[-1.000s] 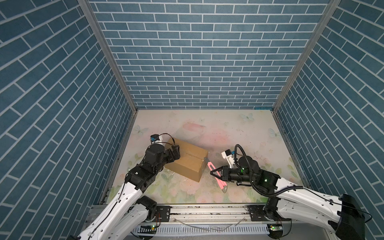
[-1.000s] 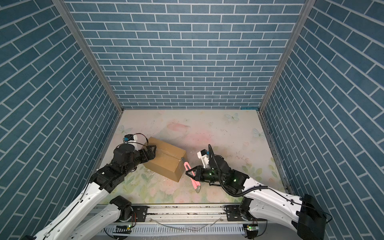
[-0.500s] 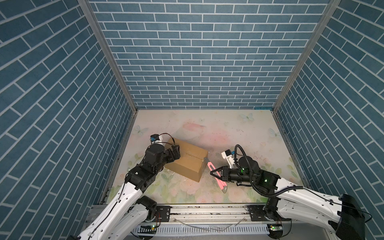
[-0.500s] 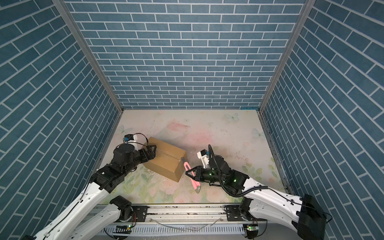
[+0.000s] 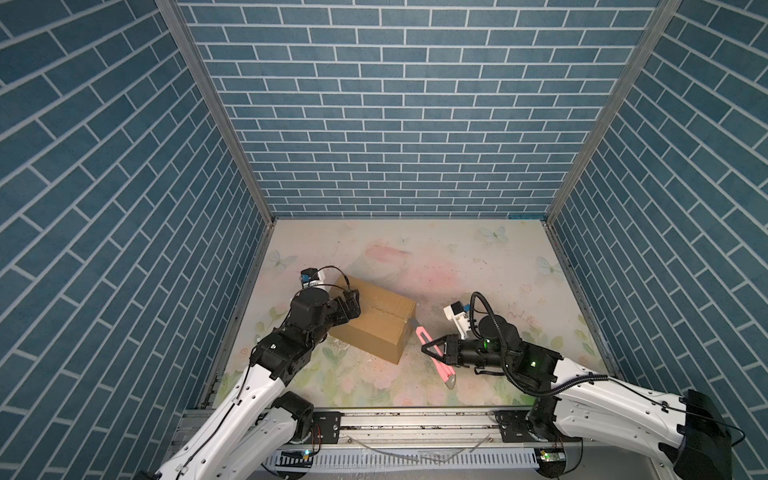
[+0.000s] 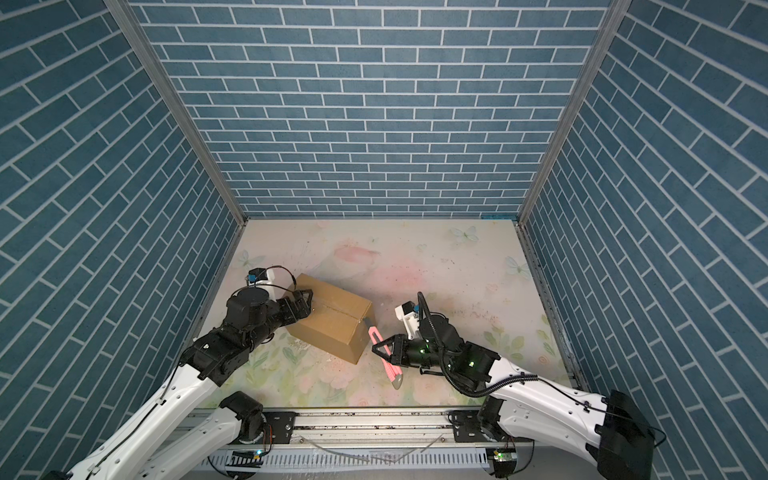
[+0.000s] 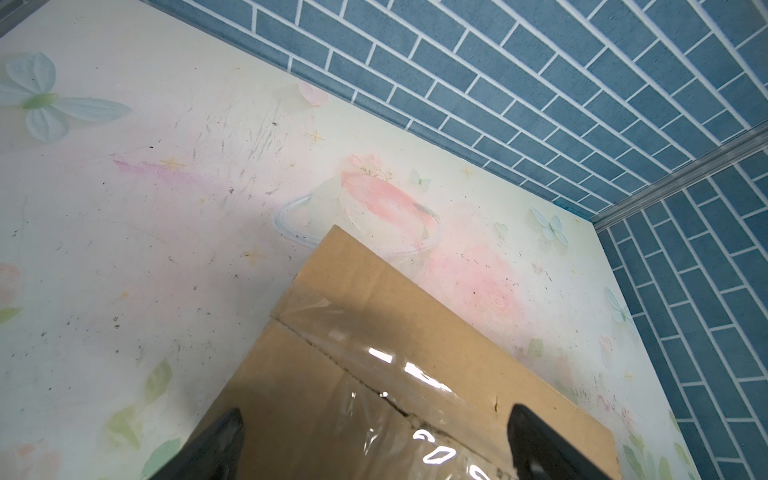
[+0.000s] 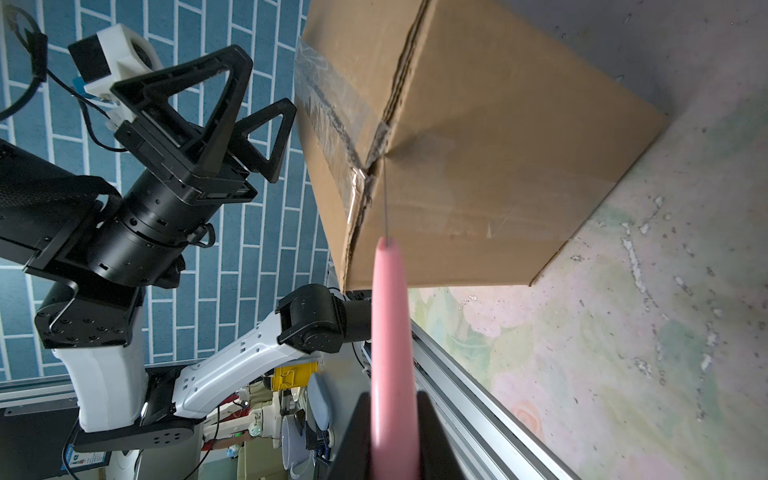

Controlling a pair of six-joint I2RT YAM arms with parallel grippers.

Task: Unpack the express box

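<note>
On the left of both top views, the left gripper is seen at the left end of the express box. Its jaws are spread wide. In the left wrist view its two black fingers are set apart over the top of the box, with the taped seam between them. Whether the cardboard is actually touched cannot be told. The same spread jaws are shown from the right wrist camera, just beside the far end of the box.

The box is found lying closed on the floral table, left of centre and near the front edge, turned at an angle. A strip of clear tape is laid along the lengthwise seam, which looks rough and partly split.

Just right of the box, a pink knife is clamped in the right gripper, whose jaws are narrowed on the handle. The thin blade is pointed at the right end of the box, and its tip is placed at the seam on the upper edge.
</note>
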